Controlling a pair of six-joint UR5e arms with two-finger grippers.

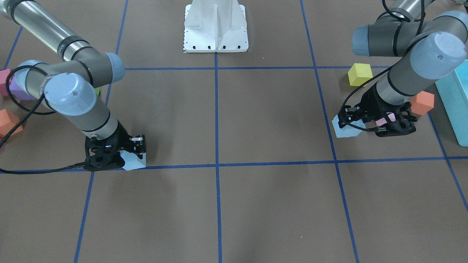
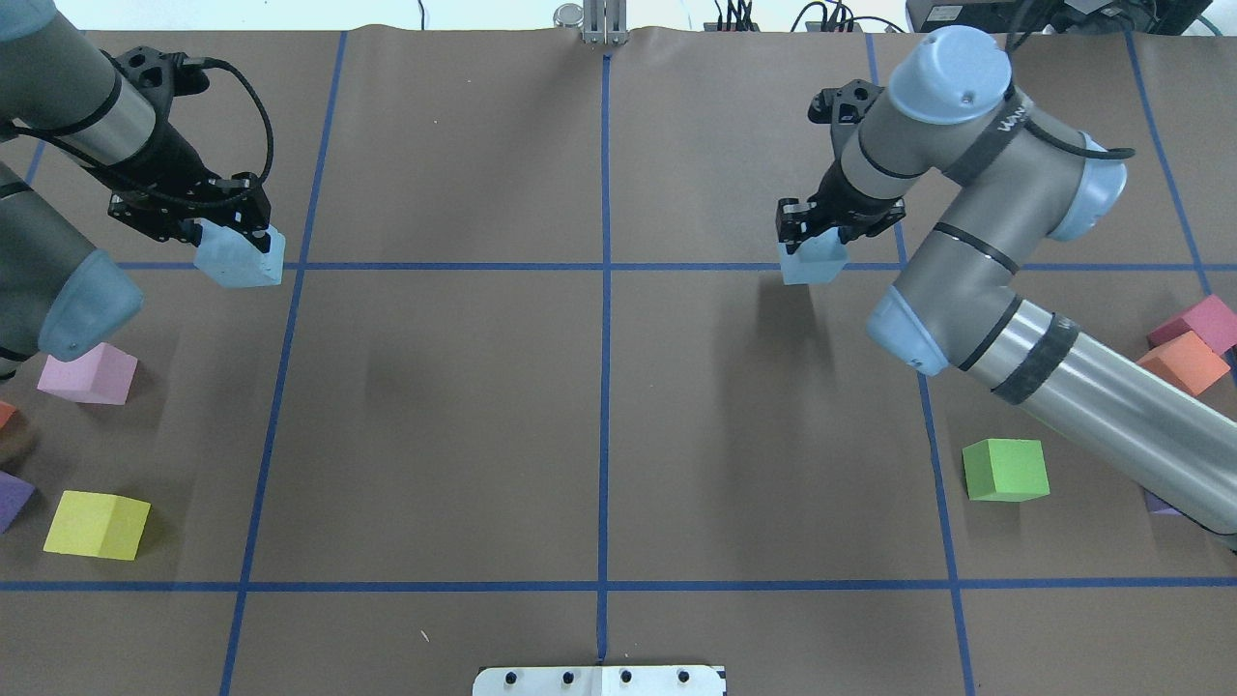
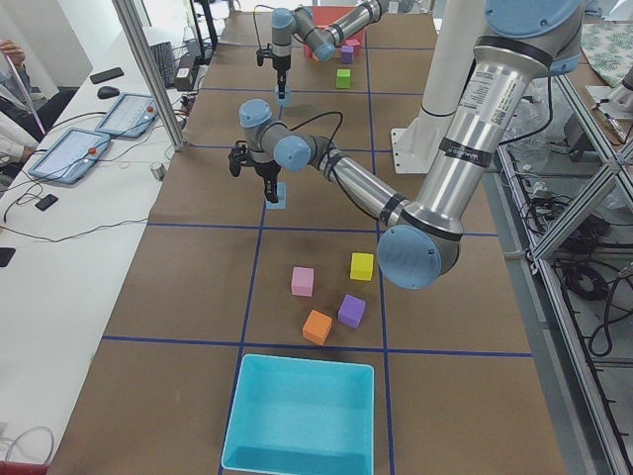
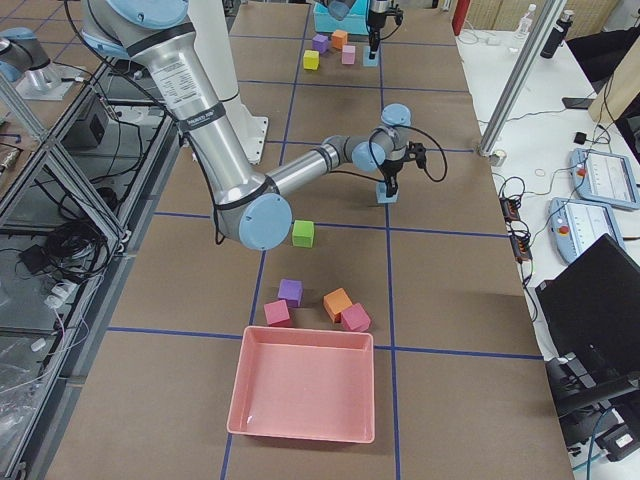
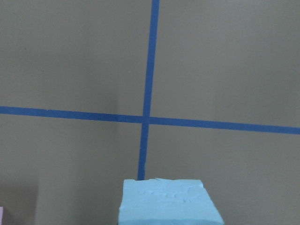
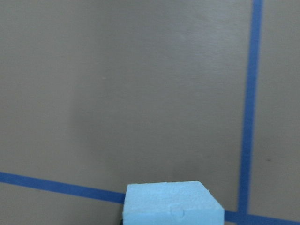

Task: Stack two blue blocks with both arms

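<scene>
Two arms (image 2: 92, 116) (image 2: 976, 261), two blue blocks (image 2: 239, 259) (image 2: 812, 261), nine other cubes (image 3: 303, 281) (image 3: 362, 265) (image 3: 316, 327) (image 3: 351, 310) (image 4: 303, 233) (image 4: 290, 292) (image 4: 277, 313) (image 4: 338, 303) (image 4: 355, 318), two trays (image 3: 297, 416) (image 4: 300, 390).

The table (image 2: 464, 406) is plain brown, with a grid of dark blue tape lines (image 2: 605, 387). The left blue block (image 2: 242, 261) and the right blue block (image 2: 812, 263) are pale sky-blue; the left gripper (image 2: 232, 240) and the right gripper (image 2: 817, 237) are black. The arms (image 2: 976, 261) are silver-grey with light-blue caps. I see also a yellow cube (image 2: 97, 524), a green cube (image 2: 1005, 470) and a pink cube (image 2: 89, 374).

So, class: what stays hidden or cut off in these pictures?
Left wrist view: left block cut by the bottom edge.
Right wrist view: right block, the same.
Front view: green cube mostly behind the right arm.
Overhead: a purple cube mostly under that arm.
</scene>
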